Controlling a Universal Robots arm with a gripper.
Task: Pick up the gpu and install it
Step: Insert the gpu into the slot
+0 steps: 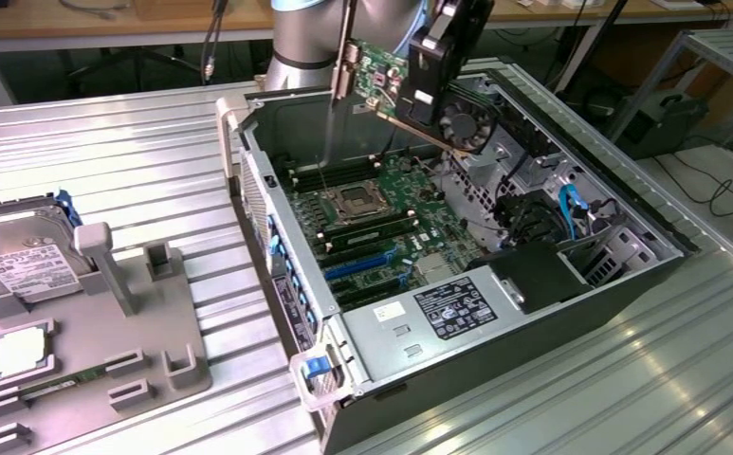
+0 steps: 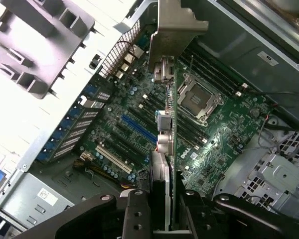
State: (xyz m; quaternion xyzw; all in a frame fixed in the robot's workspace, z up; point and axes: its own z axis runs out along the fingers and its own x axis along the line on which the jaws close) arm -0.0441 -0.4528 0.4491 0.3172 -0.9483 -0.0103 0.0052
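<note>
1 gpu point(image 1: 379, 76) clamped in claw point(image 2: 162, 215), above 1 open pc case point(image 1: 537, 360) w/ mobo point(image 2: 219, 149)

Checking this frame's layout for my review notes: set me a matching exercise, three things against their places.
Things:
1. gpu
2. hard drive
3. CPU socket

Places:
A. on the motherboard inside the case
B. gripped in the end effector, above the open case
C. in the gray holder at the exterior view's left

Pairs: 1-B, 2-C, 3-A
</note>
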